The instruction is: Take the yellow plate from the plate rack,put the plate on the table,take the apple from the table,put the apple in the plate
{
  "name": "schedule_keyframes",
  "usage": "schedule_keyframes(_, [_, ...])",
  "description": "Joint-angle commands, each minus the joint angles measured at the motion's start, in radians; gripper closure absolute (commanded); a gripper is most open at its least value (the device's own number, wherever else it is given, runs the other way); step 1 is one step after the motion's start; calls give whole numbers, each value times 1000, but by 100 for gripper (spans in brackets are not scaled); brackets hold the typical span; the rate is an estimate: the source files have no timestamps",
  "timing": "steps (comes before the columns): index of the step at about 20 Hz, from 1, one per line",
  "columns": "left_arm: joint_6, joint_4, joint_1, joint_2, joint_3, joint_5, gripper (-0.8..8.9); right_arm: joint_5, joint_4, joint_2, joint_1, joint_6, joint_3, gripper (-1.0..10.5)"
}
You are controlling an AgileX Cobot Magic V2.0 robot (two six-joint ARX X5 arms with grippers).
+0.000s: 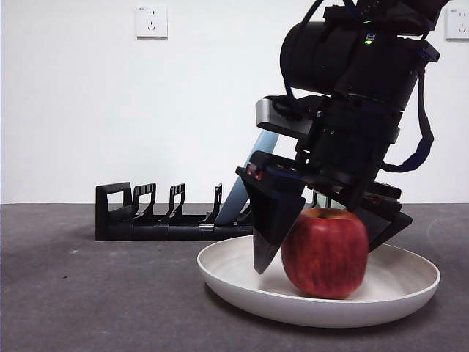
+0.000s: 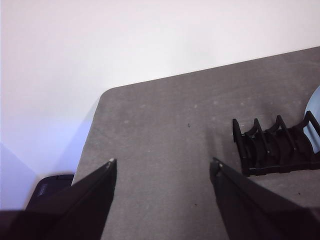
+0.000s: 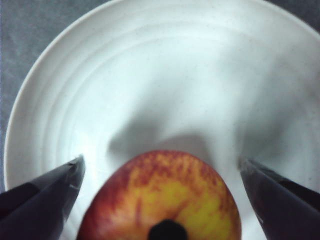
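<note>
Right hand [image 1: 315, 242] hangs with jaws spread wide either side of the red, yellow-streaked apple [image 1: 325, 251], not gripping it; apple sits in the cream shallow plate [image 1: 220, 273] on the grey worktop [image 1: 88, 293], probably firm, smooth, rollable: best gripped across its widest flanks.

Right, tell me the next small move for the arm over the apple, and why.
Probably lift the right tool straight up and clear. The apple already sits in the yellow plate on the table, and the jaws stand open on either side of it, apart from its skin.
</note>
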Motion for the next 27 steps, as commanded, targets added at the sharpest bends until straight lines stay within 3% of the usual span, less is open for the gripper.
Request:
schedule_keyframes(1, [11,2,2,-2,-4,2,501,-1,2,-24,1,8,-6,348])
schedule_keyframes(6, [12,26,2,-2,-4,82,501,0,2,-100,0,8,-2,350])
schedule_keyframes(14, [99,123,2,26,-4,350,500,0,4,-294,-20,3,13,355])
schedule_keyframes(16, [120,144,2,44,-4,438,501,0,4,-352,-33,3,18,430])
schedule_keyframes(19, [144,163,2,78,-4,517,536,0,5,-435,-58,-6,18,653])
schedule_keyframes(23, [186,166,2,126,-4,546,836,0,2,-528,-94,-29,18,967])
schedule_keyframes(27, [192,199,2,173,-4,545,822,0,-13,-612,-140,-49,18,959])
